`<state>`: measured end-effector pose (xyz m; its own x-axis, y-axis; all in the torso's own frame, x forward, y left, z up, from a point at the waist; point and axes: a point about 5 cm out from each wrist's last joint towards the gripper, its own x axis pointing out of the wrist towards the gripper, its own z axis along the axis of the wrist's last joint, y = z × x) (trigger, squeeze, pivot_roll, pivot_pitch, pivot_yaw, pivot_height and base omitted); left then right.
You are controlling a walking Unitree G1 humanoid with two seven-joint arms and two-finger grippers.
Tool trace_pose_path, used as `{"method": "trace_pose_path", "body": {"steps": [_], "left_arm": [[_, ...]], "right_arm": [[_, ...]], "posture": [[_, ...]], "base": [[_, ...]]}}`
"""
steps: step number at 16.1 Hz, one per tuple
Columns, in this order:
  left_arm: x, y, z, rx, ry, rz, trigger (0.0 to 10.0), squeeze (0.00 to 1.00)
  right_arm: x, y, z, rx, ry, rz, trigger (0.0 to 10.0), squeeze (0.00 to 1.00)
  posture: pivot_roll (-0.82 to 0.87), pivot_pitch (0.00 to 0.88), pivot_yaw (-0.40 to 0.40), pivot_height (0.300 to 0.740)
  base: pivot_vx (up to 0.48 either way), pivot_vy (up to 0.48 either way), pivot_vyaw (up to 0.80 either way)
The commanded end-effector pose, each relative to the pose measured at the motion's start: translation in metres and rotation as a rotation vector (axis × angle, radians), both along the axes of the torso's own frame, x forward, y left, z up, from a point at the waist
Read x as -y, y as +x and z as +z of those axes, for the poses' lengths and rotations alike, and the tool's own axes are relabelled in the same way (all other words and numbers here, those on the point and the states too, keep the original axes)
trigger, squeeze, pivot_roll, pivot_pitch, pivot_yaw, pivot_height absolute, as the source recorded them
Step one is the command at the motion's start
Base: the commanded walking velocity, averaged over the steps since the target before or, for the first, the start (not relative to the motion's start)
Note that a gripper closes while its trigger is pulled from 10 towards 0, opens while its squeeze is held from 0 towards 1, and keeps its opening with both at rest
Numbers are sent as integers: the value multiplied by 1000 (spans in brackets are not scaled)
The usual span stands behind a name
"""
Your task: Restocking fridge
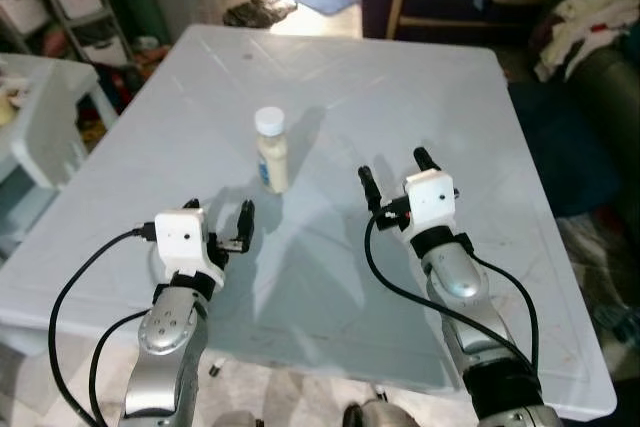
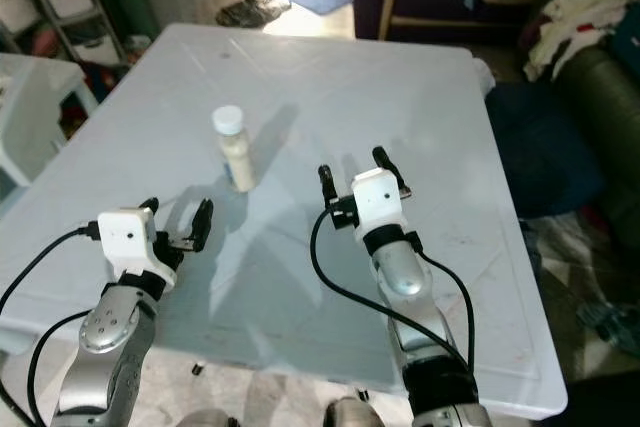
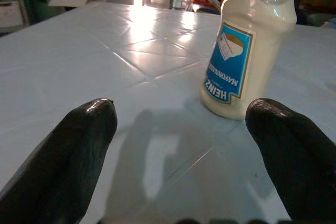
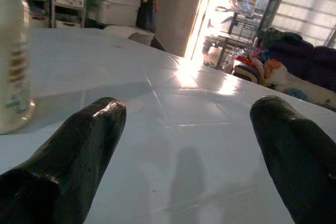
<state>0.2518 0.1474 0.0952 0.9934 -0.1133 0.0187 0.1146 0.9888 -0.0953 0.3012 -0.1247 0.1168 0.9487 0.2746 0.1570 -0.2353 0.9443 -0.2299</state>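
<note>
The mayonnaise bottle (image 1: 271, 150) stands straight up on the white counter (image 1: 400, 97). It is ahead of the left claw (image 1: 220, 223) and a bit to its right. The left claw looks nearer, I think. The right claw (image 1: 396, 173) is off to the side. Both claws are wide and hold nothing.

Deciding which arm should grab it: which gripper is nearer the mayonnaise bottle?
Left. The left gripper sits just short of the mayonnaise bottle, slightly to its left; the right gripper is farther off to its right.
</note>
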Motion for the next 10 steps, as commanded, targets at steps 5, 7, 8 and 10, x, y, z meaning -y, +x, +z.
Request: {"method": "trace_pose_path", "body": {"steps": [5, 7, 8, 10], "left_arm": [[-4, -2, 0, -4, 22, 16, 10000, 0], [-5, -1, 2, 0, 28, 22, 10000, 0], [-5, -1, 2, 1, 31, 23, 10000, 0], [-6, -1, 1, -4, 47, 31, 10000, 0]], "right_arm": [[-10, 3, 16, 32, 65, 95, 10000, 0], [-24, 8, 31, 66, 76, 197, 10000, 0], [-30, 9, 38, 83, 73, 244, 10000, 0], [-40, 11, 45, 96, 66, 337, 10000, 0]], "posture": [[-11, 66, 19, 740], [-5, 69, 22, 740], [-4, 70, 22, 740], [1, 72, 23, 740]], "base": [[0, 0, 0], [0, 0, 0], [0, 0, 0], [0, 0, 0]]}}
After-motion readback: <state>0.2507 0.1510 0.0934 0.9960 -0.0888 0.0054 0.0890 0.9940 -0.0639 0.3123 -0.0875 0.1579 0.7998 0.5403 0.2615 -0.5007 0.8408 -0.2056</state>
